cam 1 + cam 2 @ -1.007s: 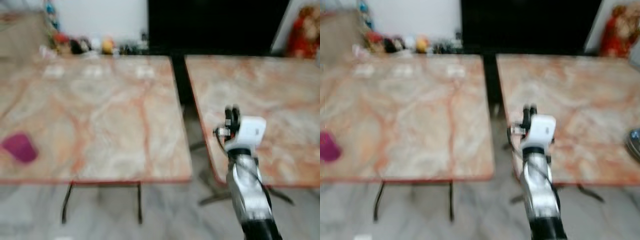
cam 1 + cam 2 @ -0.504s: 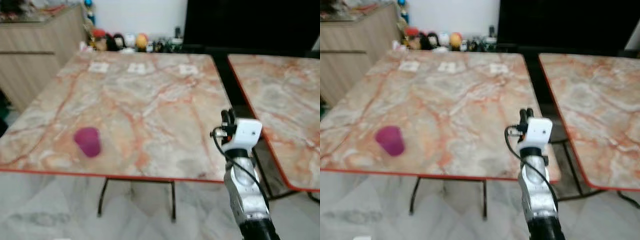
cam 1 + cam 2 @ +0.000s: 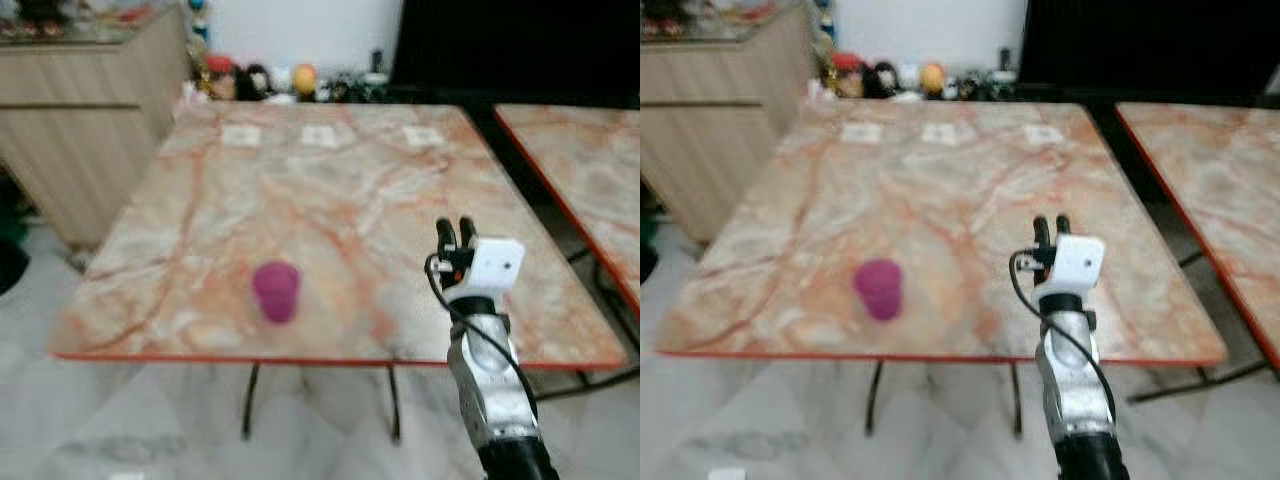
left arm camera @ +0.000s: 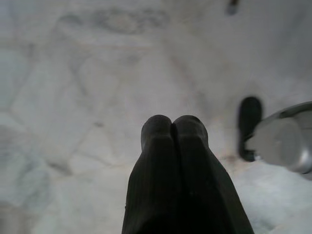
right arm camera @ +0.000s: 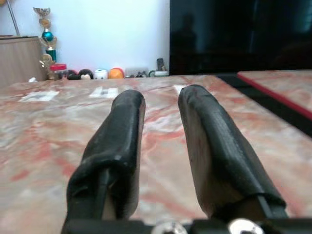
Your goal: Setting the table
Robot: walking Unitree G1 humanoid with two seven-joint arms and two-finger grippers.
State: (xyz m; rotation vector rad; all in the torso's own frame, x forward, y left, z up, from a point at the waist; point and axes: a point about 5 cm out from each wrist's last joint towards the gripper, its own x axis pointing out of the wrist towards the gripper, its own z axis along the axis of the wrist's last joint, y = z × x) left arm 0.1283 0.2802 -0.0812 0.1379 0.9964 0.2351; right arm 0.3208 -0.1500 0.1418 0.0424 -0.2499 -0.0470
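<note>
My view swung leftward; the cup [image 3: 276, 290] now sat lower centre, near my open, empty right pincer [image 3: 453, 232]; left pincer [image 4: 174, 127] closed.

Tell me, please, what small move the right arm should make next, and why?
Probably swing the right pincer toward the robot's left, at the purple cup. The cup stands upright near the table's front edge, untouched, and the pincer is open and empty above that edge, well off to the cup's right.
</note>
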